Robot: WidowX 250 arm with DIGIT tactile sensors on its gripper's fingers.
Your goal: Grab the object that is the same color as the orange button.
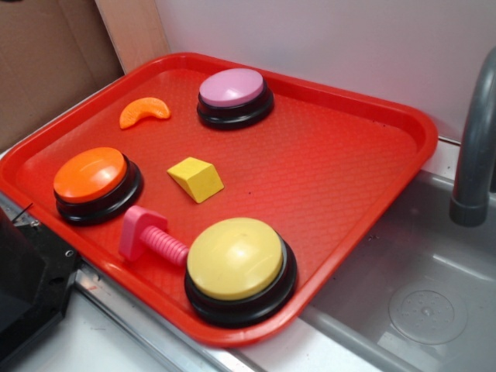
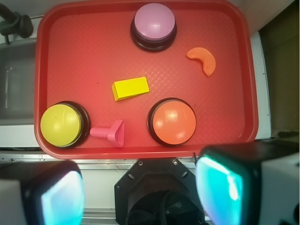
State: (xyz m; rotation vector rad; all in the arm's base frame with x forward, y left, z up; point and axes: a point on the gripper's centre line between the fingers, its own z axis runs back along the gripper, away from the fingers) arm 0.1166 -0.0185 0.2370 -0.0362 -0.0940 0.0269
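Observation:
The object, a small glossy orange crescent (image 1: 144, 111) (image 2: 203, 60), lies flat on the red tray (image 1: 333, 178) (image 2: 84, 51) near its far left corner in the exterior view. The orange button (image 1: 93, 180) (image 2: 173, 121), domed on a black base, sits at the tray's left near side. My gripper (image 2: 140, 190) hangs high above the robot's black base, off the tray's near edge; it is open, its two fingers wide apart with nothing between them. Only the robot's black base (image 1: 31, 287) shows in the exterior view.
On the tray also stand a pink-purple button (image 1: 234, 94) (image 2: 154, 24), a yellow button (image 1: 239, 267) (image 2: 62, 124), a yellow wedge block (image 1: 195, 178) (image 2: 131, 87) and a pink bolt (image 1: 151, 237) (image 2: 110, 132). A steel sink (image 1: 418, 294) with a grey faucet (image 1: 473, 147) lies to the right.

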